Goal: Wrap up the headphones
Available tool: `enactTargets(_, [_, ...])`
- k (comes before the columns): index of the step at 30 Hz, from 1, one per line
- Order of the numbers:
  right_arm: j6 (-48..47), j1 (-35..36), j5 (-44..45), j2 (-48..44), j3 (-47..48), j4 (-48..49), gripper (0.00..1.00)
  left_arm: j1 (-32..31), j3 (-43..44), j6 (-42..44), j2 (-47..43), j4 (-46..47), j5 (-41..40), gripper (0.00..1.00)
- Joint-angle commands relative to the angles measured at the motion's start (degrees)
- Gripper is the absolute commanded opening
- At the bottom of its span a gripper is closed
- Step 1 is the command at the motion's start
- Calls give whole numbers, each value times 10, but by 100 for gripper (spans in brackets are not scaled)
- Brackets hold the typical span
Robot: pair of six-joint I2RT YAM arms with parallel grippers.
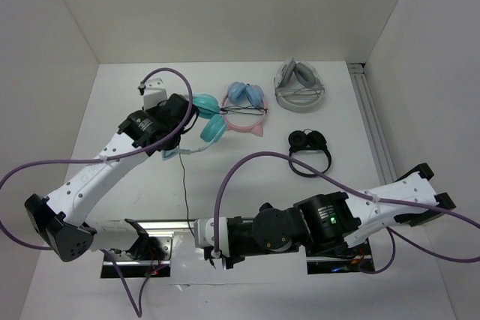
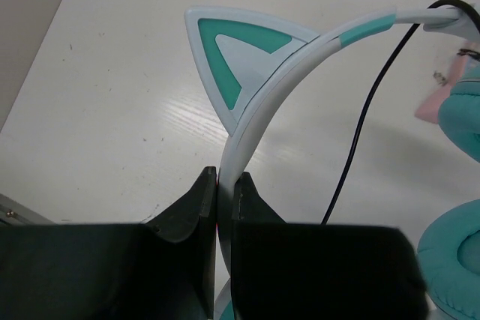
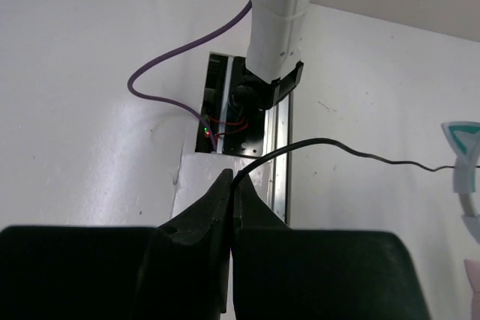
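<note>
left gripper (image 2: 223, 185) clamped on headband (image 2: 271, 99) of teal headphones (image 1: 213, 127), left of pink headphones (image 1: 244, 106); right gripper (image 3: 232, 185) pinched on black cable (image 3: 330, 143). headband judged stiff, light, smooth; cable limp, best taken near free end.

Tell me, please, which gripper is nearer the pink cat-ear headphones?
Left. The left gripper is close, left of the pink cat-ear headphones; the right gripper is far, near the arm bases.
</note>
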Motion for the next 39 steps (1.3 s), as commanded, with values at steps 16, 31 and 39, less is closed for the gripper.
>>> enactTargets(16, [22, 4, 86, -38, -1, -46, 0, 117, 58, 77, -61, 100, 87, 0])
enactTargets(31, [61, 4, 108, -60, -26, -89, 0, 308, 105, 163, -73, 134, 241, 0])
enactTargets(39, [77, 4, 102, -60, -38, -95, 0, 325, 105, 169, -68, 141, 263, 0])
